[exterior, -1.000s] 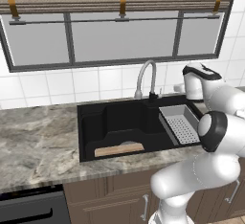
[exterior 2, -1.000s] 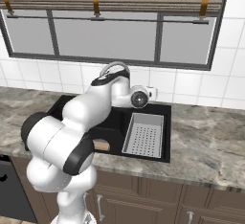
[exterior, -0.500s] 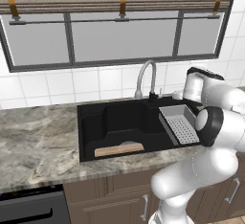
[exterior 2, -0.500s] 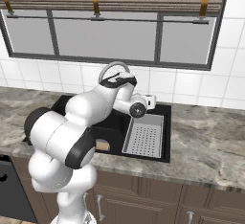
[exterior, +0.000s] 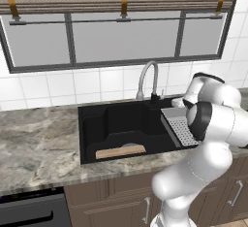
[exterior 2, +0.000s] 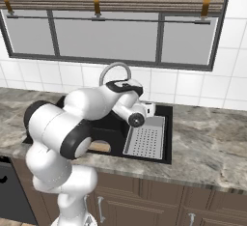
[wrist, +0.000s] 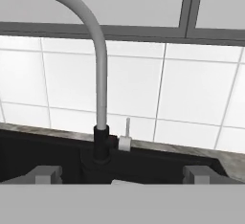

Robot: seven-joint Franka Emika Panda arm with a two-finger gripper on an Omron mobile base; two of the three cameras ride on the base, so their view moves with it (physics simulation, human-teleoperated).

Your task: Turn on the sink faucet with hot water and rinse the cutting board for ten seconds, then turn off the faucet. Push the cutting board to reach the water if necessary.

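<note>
Faucet is rising straight ahead of the hand camera, its grey gooseneck arching up and off to the left, with the dark base sitting on the back rim of the sink and a small pale handle standing upright just beside that base. Gripper is hanging in front of the faucet base with its jaws spread wide and nothing between them; the two fingertips are showing far apart at the bottom of the hand view. From the left base view the spout is curving over the back of the black basin, and the cutting board is lying flat on the basin floor along the front wall, well apart from the spout. A grey perforated drain tray is sitting in the right part of the sink, next to the arm's wrist
</note>
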